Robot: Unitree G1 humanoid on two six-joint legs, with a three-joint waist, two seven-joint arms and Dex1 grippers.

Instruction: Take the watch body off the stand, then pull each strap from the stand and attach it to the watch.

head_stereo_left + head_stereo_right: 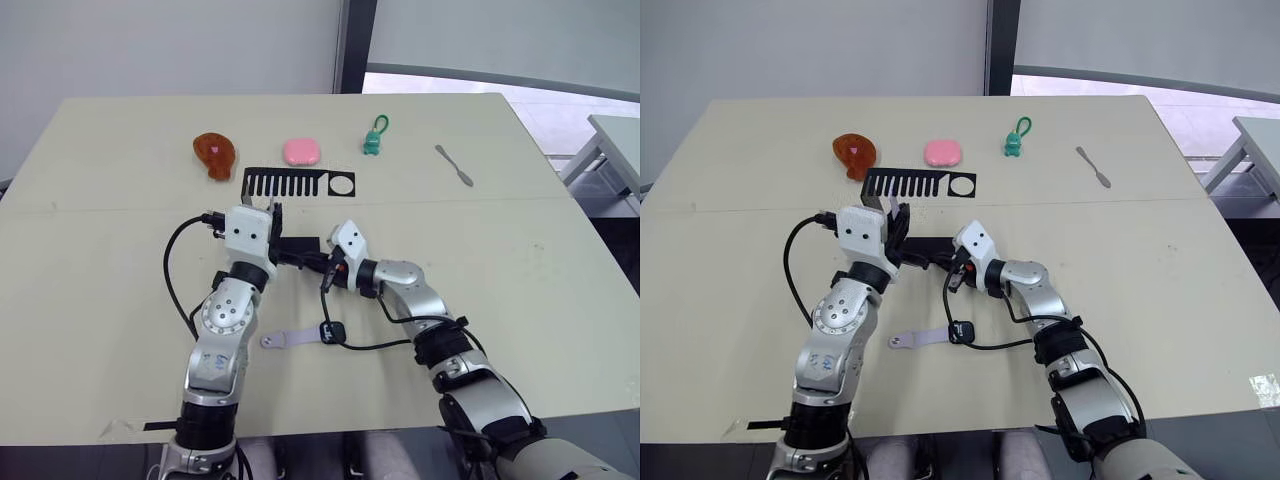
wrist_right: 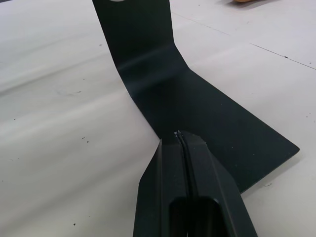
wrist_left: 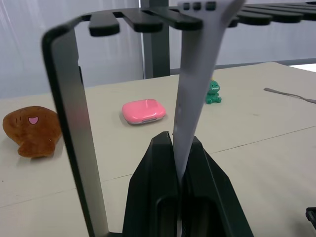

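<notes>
The black stand [image 1: 298, 182] rises at the table's middle, its comb-like top bar toward the far side. One pale strap [image 3: 197, 74] hangs from a slot in that bar, and my left gripper [image 3: 178, 143] is shut on its lower part, just beside the upright post. My right gripper [image 2: 178, 134] is shut, its tips resting on the stand's flat base [image 2: 212, 118]. The watch body [image 1: 331, 332] lies on the table nearer me, between my two arms, with the other strap [image 1: 288, 340] joined to it and stretching left.
Beyond the stand lie a brown plush toy [image 1: 214, 153], a pink case [image 1: 302, 151], a green keychain figure [image 1: 373, 140] and a metal spatula [image 1: 454, 165] at the far right. A second table [image 1: 615, 140] stands off to the right.
</notes>
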